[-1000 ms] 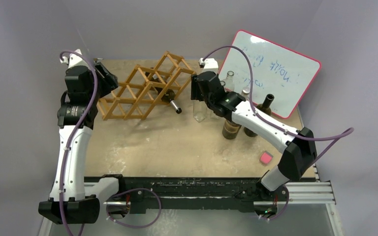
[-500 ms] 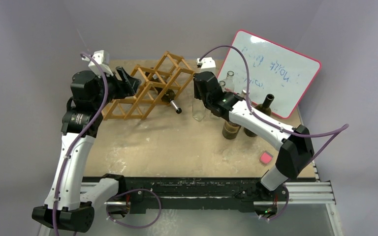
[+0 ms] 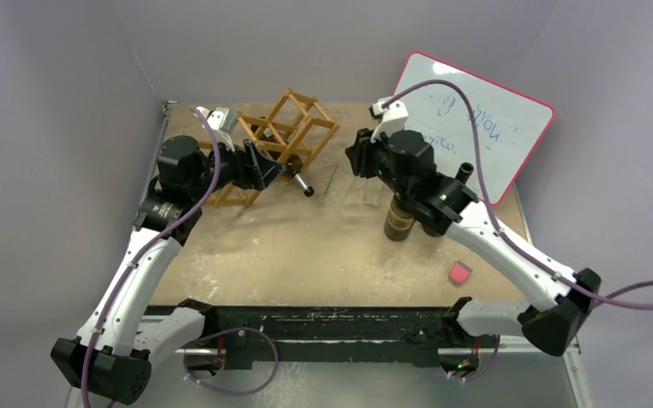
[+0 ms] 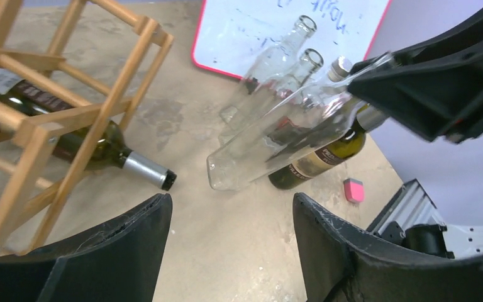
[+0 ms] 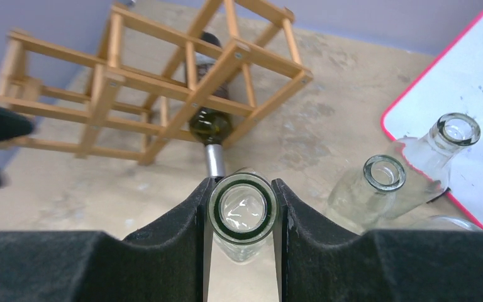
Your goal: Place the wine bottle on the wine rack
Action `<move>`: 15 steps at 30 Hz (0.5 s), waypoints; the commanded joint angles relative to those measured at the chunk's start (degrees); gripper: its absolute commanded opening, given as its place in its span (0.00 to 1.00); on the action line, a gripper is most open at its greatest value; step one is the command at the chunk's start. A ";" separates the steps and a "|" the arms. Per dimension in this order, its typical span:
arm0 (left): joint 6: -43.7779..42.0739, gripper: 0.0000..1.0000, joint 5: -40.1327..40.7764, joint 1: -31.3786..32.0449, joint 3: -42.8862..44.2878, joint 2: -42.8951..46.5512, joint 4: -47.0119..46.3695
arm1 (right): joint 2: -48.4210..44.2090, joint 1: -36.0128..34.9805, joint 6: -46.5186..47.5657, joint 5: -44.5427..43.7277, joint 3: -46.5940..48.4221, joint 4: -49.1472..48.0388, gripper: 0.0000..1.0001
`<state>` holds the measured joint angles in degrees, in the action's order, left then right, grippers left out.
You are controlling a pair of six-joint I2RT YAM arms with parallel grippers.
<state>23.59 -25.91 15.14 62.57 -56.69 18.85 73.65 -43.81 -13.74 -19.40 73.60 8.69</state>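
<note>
While the right pincer (image 5: 242, 207) grips the clear wine bottle (image 4: 270, 141), the left pincer (image 4: 231, 204) gapes beside the wine rack (image 4: 34, 131).

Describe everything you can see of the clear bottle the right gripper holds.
A clear, uncapped, empty-looking glass bottle with a long body, narrow neck and round open mouth. The right gripper is shut on its neck near the rim, holding it tilted, base lowest, near the wooden lattice rack. Whether its base touches the table is unclear.
</note>
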 commanded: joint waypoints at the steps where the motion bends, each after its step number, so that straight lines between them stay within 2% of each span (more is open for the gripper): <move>1: 2.41 0.70 -5.48 1.49 -4.73 0.67 -13.65 | -6.19 0.04 -1.14 7.72 -0.58 -4.94 0.00; 7: 4.33 0.71 -8.78 6.50 -16.92 2.75 -33.33 | -10.35 0.04 -2.00 15.70 -2.29 -4.68 0.00; 10: 0.50 0.76 -10.12 9.21 -19.57 2.16 -34.66 | -12.12 0.01 -1.52 21.73 -3.57 -4.69 0.00; 15: -6.13 0.78 -16.95 12.55 -20.87 -0.14 -33.88 | -15.71 0.00 -0.70 26.72 -6.30 -5.71 0.00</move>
<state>23.86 -35.79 25.47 42.48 -56.21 -7.81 62.54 -43.83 -14.50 0.64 67.46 9.45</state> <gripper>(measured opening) 0.772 0.365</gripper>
